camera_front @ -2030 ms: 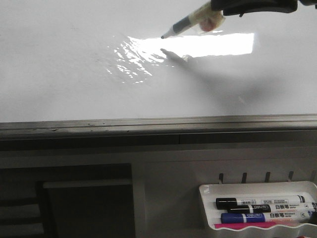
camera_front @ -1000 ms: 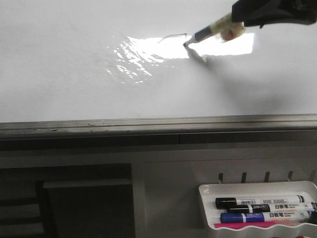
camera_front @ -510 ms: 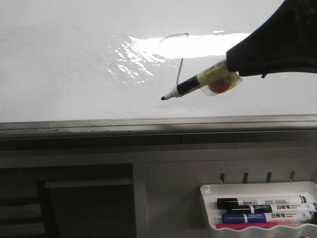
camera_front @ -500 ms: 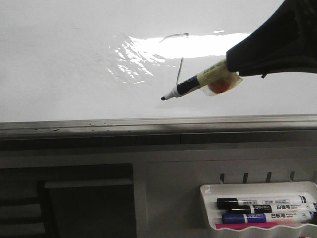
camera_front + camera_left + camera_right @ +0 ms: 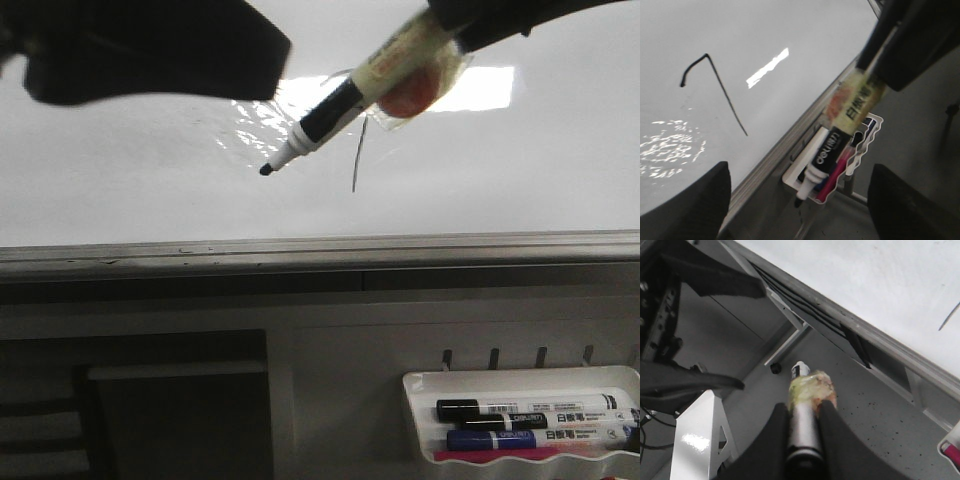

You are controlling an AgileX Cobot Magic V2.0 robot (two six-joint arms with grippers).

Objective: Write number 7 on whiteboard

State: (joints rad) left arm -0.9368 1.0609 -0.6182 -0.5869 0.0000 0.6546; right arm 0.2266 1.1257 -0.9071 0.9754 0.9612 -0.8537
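Nearest, at the front right, the white tray (image 5: 520,380) holds spare markers (image 5: 535,408), untouched. Beyond it runs the grey bottom edge of the whiteboard (image 5: 120,190). Above that edge the right gripper (image 5: 802,412) is clamped on the marker (image 5: 335,110), whose uncapped tip hangs clear of the surface. The left gripper (image 5: 795,200) has its fingers spread wide with nothing between them, close to the marker. Farther back, the number 7 (image 5: 356,165) sits right of the wrinkled patch, top bar and slanted downstroke both drawn, so the writing looks finished. The risk now, I judge, is the bare tip brushing the board and leaving a stray mark beside the digit, or the two arms bumping, since they crowd one spot.
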